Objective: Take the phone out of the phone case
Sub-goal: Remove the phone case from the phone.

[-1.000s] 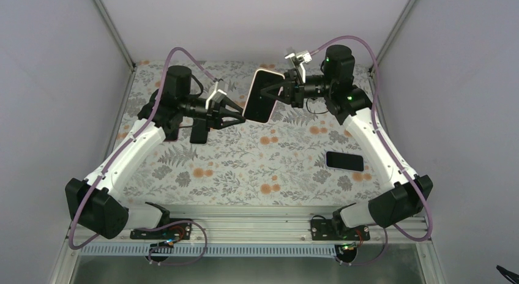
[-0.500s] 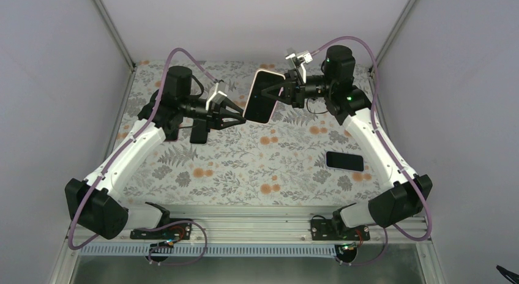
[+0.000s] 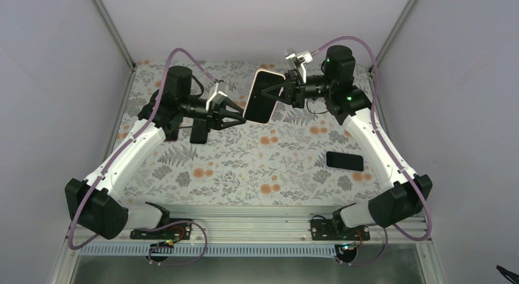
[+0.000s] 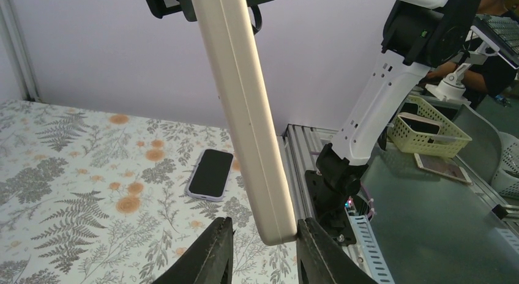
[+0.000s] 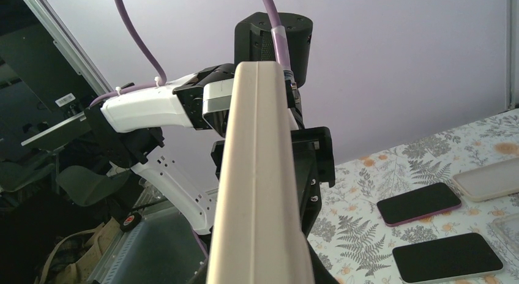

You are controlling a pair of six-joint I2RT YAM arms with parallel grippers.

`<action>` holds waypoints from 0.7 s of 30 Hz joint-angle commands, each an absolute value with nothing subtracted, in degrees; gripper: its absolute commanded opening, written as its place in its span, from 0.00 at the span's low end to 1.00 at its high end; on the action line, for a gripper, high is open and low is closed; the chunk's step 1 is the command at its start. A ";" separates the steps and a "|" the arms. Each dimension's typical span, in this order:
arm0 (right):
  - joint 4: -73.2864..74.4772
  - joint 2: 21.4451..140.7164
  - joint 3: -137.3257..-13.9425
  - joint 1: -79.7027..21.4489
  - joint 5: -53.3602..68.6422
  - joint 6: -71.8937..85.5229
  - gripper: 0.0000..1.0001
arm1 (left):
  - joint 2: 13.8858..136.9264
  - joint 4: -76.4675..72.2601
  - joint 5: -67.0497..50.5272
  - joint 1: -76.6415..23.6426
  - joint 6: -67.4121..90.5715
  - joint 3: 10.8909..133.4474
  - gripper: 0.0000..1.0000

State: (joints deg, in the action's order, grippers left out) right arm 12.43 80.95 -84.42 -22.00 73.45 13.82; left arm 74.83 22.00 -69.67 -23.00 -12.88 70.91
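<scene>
"Hardly anything moved since a moment ago. Where was the phone [image 3: 262, 95]?"
"Up over the table [image 3: 245, 168], in its case [image 4: 245, 112] (cream on the side). Right gripper [image 3: 283, 91] squeezed it; left gripper [image 3: 243, 115] stood open around its low end."

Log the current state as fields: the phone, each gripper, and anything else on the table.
cased phone: lifted off the table, spanning between the two arms
right gripper: shut on one end of the cased phone
left gripper: open, fingers straddling the other end; one finger touches it, and there is a gap at the other finger
extraction: not done; dark screen sits inside the pale case
spare phone: flat on the table, right side
</scene>
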 commanded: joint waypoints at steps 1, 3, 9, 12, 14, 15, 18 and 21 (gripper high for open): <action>10.37 78.49 -84.72 -21.62 77.05 15.29 0.04 | 74.63 22.57 -69.35 -22.85 -14.65 70.40 0.26; 10.35 78.46 -84.70 -21.53 76.93 15.23 0.04 | 74.53 22.63 -69.35 -22.85 -14.82 70.39 0.27; 10.63 78.48 -84.75 -21.36 76.64 15.03 0.04 | 74.19 22.89 -69.35 -22.85 -15.11 70.07 0.34; 10.63 78.57 -84.74 -21.31 76.56 15.11 0.04 | 74.21 22.95 -69.35 -22.85 -15.12 70.19 0.34; 10.55 78.64 -84.85 -21.36 76.54 15.16 0.04 | 74.31 22.98 -69.41 -22.85 -15.12 70.25 0.34; 10.62 78.54 -85.03 -21.26 76.63 15.12 0.04 | 74.35 23.08 -69.35 -22.85 -15.12 70.45 0.33; 10.63 78.44 -85.09 -21.27 76.96 15.22 0.04 | 74.76 23.52 -69.10 -22.85 -15.29 71.16 0.28; 10.33 78.16 -84.95 -21.27 78.28 15.53 0.04 | 74.89 22.97 -68.11 -22.85 -15.02 71.50 0.20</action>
